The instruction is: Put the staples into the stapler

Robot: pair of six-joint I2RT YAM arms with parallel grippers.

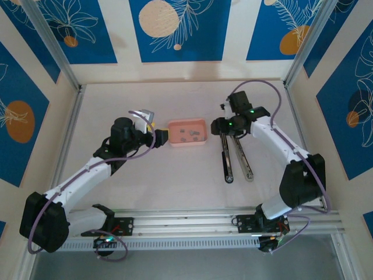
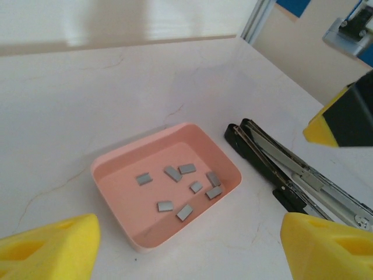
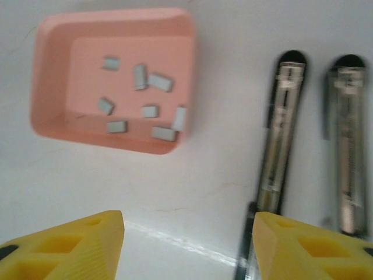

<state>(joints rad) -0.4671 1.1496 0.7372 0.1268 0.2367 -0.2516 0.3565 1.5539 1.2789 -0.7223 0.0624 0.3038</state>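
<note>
Found eight staples [image 2: 196, 187] loose inside pink tray [image 2: 134, 149]. Saw stapler [image 2: 291, 169] swung open, flat on bench [image 2: 87, 87], just right of tray. Noted left jaws spread wide at tray's left side, pinching nothing. Noted right jaws spread too, right of tray by stapler's hinge end, empty.

You have a shallow pink tray [image 1: 186, 121] lying flat near the middle of the white table [image 1: 175, 175]. Behind it you see cream walls [image 1: 122, 71] carrying blue leaf-patterned panels [image 1: 204, 35].
</note>
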